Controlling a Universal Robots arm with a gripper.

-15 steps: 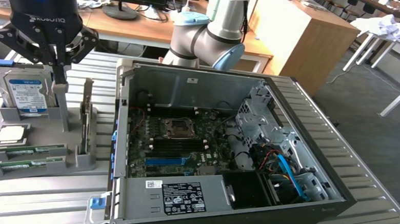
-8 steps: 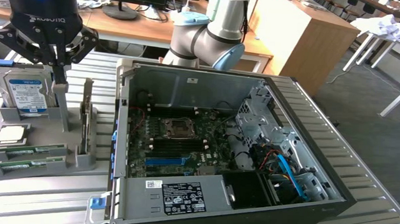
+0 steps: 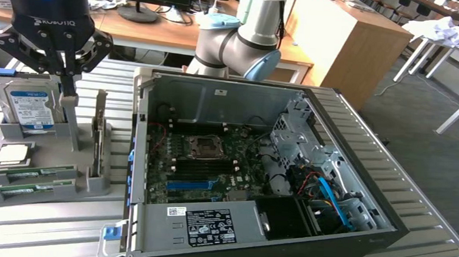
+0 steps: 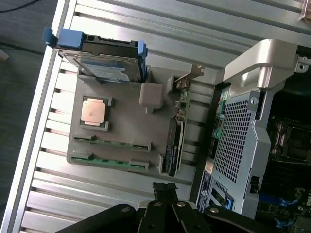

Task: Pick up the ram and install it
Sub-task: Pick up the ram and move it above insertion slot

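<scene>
The gripper (image 3: 66, 96) is clenched, its fingertips pressed together with nothing between them, and it hangs above the grey holder (image 3: 92, 186). In the exterior view, the ram (image 3: 32, 173) stands on its long edge in a slot of that holder at about 7 o'clock from the gripper, apart from it and untouched. A second green stick (image 3: 28, 191) stands just beside the ram. The hard drive (image 3: 33, 103) stands upright at 9 o'clock, near the fingers. The open computer case (image 3: 215, 98) sits at 3 o'clock.

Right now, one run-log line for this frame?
end effector: shut, empty, over parts tray | ram: two sticks in tray slots | computer case: open
</scene>
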